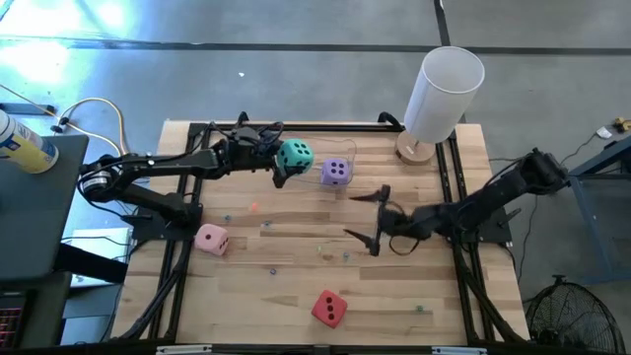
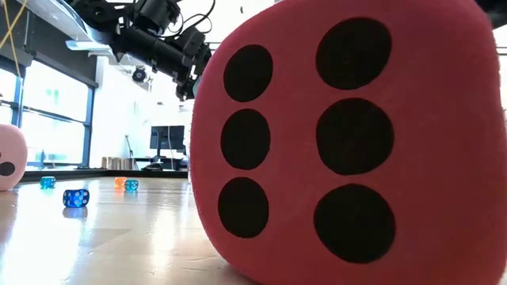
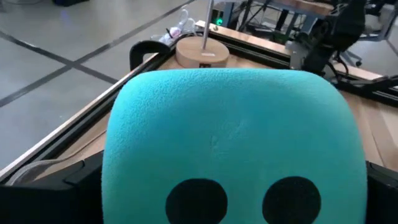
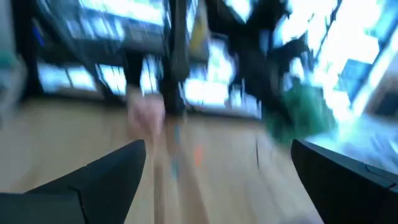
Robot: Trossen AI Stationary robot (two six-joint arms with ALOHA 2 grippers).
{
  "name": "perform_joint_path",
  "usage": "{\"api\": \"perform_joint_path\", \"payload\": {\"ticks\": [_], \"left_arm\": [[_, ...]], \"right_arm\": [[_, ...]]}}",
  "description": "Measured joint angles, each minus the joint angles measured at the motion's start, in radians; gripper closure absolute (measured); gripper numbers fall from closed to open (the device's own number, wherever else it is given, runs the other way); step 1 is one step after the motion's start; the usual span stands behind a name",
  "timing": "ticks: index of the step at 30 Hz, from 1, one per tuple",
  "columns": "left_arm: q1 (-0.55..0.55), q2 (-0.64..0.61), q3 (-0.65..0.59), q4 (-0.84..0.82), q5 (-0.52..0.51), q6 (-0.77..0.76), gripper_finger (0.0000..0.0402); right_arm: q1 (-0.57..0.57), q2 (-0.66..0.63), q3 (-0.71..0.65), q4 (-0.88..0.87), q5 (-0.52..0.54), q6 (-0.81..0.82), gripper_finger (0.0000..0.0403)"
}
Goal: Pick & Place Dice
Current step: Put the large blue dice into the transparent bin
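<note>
Red die (image 2: 348, 142) sits right against our low camera, its fuzzy six-pip face blocking most of that view; from above we see it alone near the table's (image 1: 246, 296) front edge. The tall white cylinder (image 1: 444, 94) stands on a round wooden base at the back right corner, with the purple die (image 1: 336, 172) near it. Left gripper (image 1: 283, 163) is spread wide around the plush teal die (image 1: 295, 155), we can't confirm contact; right gripper (image 1: 369, 217) hangs wide and empty mid-table, pink die (image 1: 211, 239) left, tiny translucent dice (image 2: 76, 198) scattered about.
</note>
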Motion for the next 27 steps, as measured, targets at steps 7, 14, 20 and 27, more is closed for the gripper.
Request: {"api": "perform_joint_path", "payload": {"ticks": [7,14,20,27], "left_arm": [[0.0,0.025,0.0,0.059,0.005,0.069,0.0002],[-0.009,0.119,0.0,0.189,0.036,0.113,0.0002],[0.007,0.153,0.0,0.189,0.04,0.112,0.0002],[0.009,0.153,0.0,0.184,0.087,0.103,0.0002]], "right_arm": [[-0.243,0.034,0.027,0.201,-0.408,-0.005,0.0009],[-0.396,0.226,0.212,0.142,-0.53,0.083,0.0009],[-0.449,0.359,0.442,-0.053,-0.533,0.102,0.0009],[-0.469,0.424,0.613,-0.352,-0.38,0.102,0.0009]]}}
